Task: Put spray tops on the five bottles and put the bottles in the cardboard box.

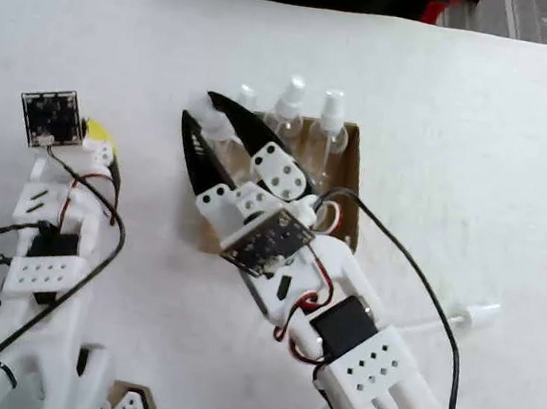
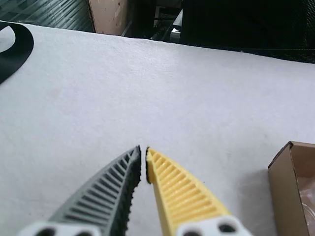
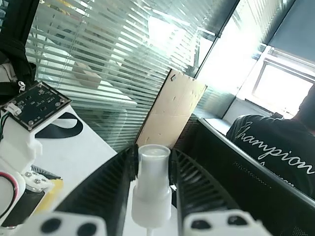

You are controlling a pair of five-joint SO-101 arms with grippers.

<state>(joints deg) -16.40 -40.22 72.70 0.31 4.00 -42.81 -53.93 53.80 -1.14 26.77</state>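
Progress looks past halfway: three capped bottles (image 1: 329, 136) stand in the cardboard box (image 1: 352, 169). Right gripper (image 3: 152, 151) clamps a fourth bottle's spray top (image 3: 152, 196) at the box. Loose spray top (image 1: 479, 313) lies on the table (image 1: 468, 109). Left gripper (image 2: 143, 150) closed, empty.

The high camera looked down on the table (image 1: 485, 132) from above. The left wrist camera sat low, close behind the left gripper (image 2: 143, 155), facing along the table. Both showed the cardboard box (image 2: 281, 196). The right wrist camera sat close behind the right gripper (image 3: 152, 152), tipped up at the window blinds (image 3: 98, 59).
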